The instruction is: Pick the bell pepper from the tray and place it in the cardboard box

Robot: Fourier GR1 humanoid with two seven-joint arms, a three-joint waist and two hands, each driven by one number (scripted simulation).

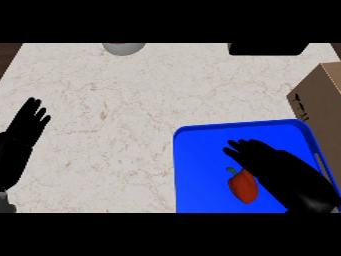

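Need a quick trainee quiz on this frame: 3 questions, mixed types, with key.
1. Fill in: the left hand rests open, fingers up, near the view's ___ edge.
2. True or false: the bell pepper is already in the cardboard box.
3. Which hand is over the blue tray?
A. left hand
B. right hand
C. neither

Key
1. left
2. False: it lies on the tray, and the box stands to the tray's right.
3. B
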